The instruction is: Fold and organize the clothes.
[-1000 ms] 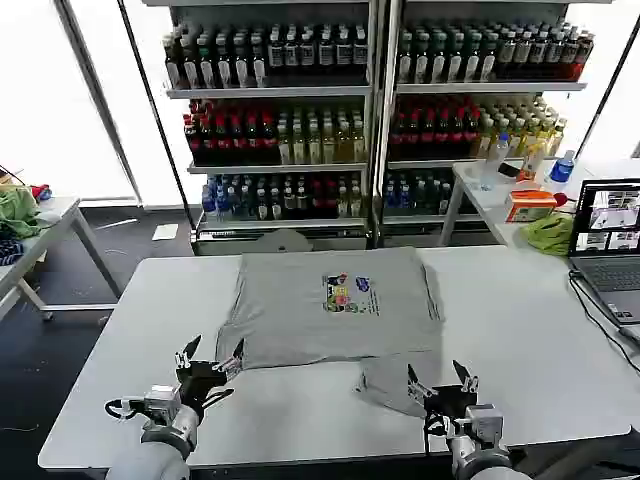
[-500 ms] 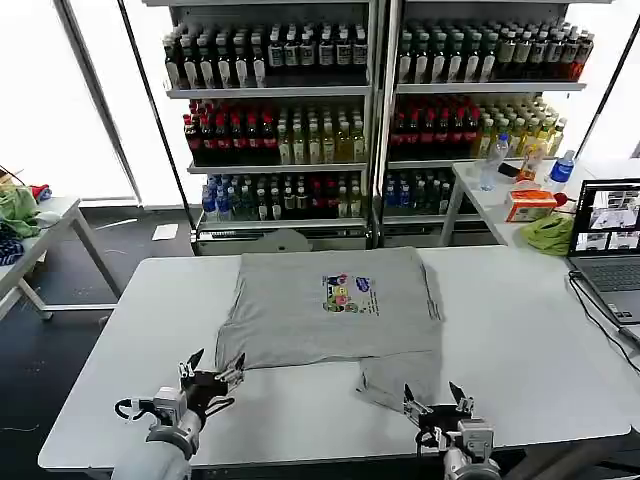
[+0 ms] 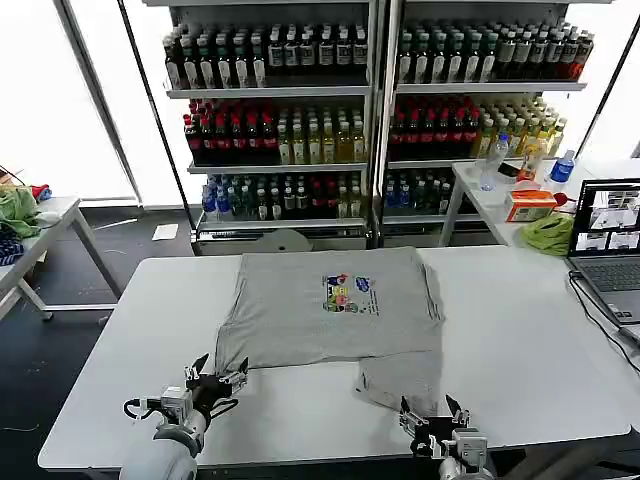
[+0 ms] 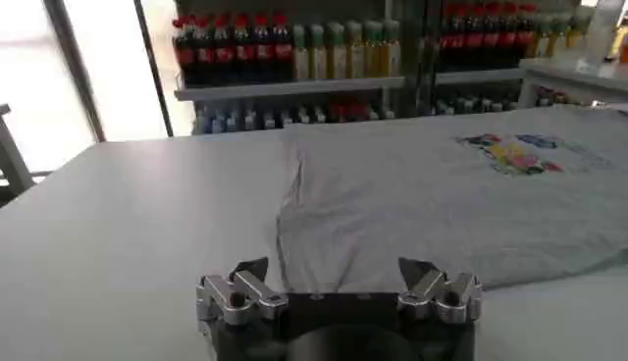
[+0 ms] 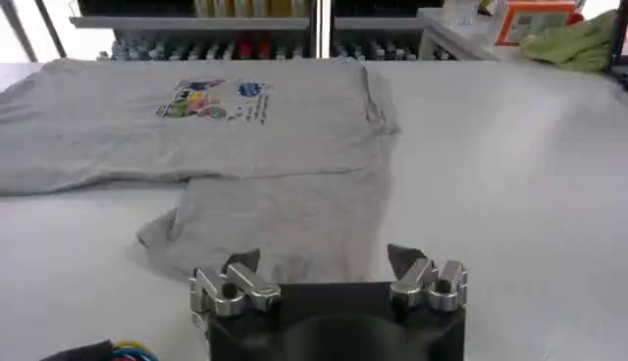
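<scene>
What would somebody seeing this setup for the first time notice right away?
The grey shirt spread flat across the middle of the white table, its small colourful chest print facing up and one flap of cloth trailing toward the near edge. Next, the left gripper and right gripper, both open at the near edge with nothing gripped. Behind stand shelves of bottled drinks.

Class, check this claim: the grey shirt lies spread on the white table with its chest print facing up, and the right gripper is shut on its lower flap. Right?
Not quite. The right gripper is open and holds nothing; the right wrist view shows the flap's edge between its fingers. The grey shirt does lie spread on the white table with its chest print up.
</scene>
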### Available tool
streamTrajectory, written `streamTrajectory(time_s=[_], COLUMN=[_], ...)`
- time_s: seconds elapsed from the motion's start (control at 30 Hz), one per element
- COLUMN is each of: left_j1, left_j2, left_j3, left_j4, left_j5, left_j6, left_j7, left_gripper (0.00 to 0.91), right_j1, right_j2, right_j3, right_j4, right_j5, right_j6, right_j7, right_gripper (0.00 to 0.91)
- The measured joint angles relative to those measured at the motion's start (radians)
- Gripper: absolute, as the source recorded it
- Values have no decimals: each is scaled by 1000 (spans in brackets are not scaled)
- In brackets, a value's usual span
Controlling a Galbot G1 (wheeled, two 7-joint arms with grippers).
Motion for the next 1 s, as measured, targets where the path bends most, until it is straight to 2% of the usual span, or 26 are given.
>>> streamTrajectory(time_s=[0.3, 0.33, 0.37, 0.4, 0.43, 0.47, 0.5, 0.57, 0.6, 0.63, 0.67, 1.0], left_j1=[-1, 0, 0, -1, -1, -1, 0, 4, 6, 7, 9, 24], left_j2=[-3, -4, -4, -5, -5, -5, -5, -3, -2, -1, 0, 1], left_j3=[1, 2, 3, 3, 3, 3, 3, 3, 3, 3, 3, 4], left_j4=[21, 21, 23, 24, 26, 27, 27, 27, 27, 27, 27, 12], left_j5=[-5, -6, -7, -7, -8, -8, -9, -11, -12, -13, -13, -15], left_j6=[-4, -3, -3, -2, 0, 2, 3, 6, 6, 6, 7, 15], left_j7=[0, 0, 0, -1, -3, -4, -6, -7, -7, -7, -7, -10], left_gripper=[907, 867, 786, 544, 393, 353, 202, 71, 30, 10, 10, 10], right_j1=[4, 4, 3, 4, 3, 3, 3, 2, 2, 3, 2, 7], right_j2=[3, 4, 5, 5, 5, 7, 8, 11, 13, 13, 13, 15], right_j3=[3, 2, 2, 1, -1, -4, -7, -11, -14, -18, -21, -32], right_j4=[-17, -18, -19, -20, -21, -24, -26, -29, -31, -32, -32, -39], right_j5=[1, 0, 0, -1, -3, -7, -9, -14, -15, -18, -19, -16], right_j6=[0, 0, 0, 0, 1, 3, 3, 4, 5, 6, 6, 14], right_j7=[2, 2, 2, 2, 2, 2, 2, 0, 0, -1, -3, -1], right_gripper=[907, 907, 907, 907, 907, 907, 786, 625, 373, 30, 0, 0])
